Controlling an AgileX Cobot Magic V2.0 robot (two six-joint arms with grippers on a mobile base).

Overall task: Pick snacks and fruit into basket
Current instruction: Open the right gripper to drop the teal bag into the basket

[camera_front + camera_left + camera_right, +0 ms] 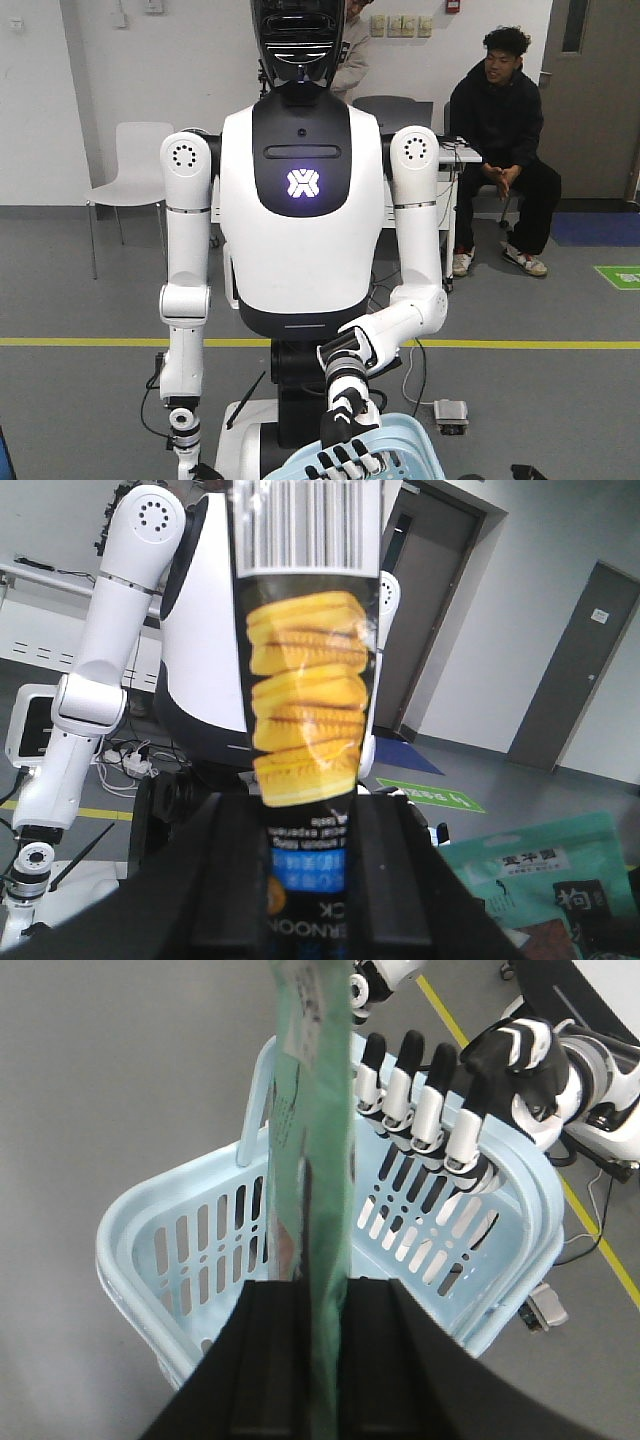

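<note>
1. Right gripper (322, 1295). Its two black fingers fill the bottom centre of the right wrist view. They are pressed together on the near edge of the snacks (312, 1110). The pouch is seen edge-on and runs from the jaws to the top of the frame.

2. Position of the snacks. The pouch lines up with the open mouth of the basket (140, 1230), which fills the middle of the frame. The pouch is not yet inside it.

3. Basket support. A humanoid hand (505, 1065) at the upper right hooks its fingers (425, 1110) over the far rim. The exterior view shows the same hand (345, 450) and basket (410, 440) at the bottom centre.

4. Left gripper (305, 825). It is closed on the lower end of a black biscuit packet (305, 680), which rises up the centre of the left wrist view. A mint-green pouch (540, 880) shows at the lower right of that view. Whether it is the pouch in the right gripper cannot be determined.

5. Fruit. It is not present in any view.

6. Handling, by judgement.
   - The snacks are thin flexible film and are probably light.
   - Expect the free end to bend and sway when the arm moves.
   - The film looks smooth, so slip between the pads is possible.
   - Grip on a flat sealed edge with the full pad width.
   - Release low over the opening, because a flat pouch can catch on the rim or the lattice.
</note>
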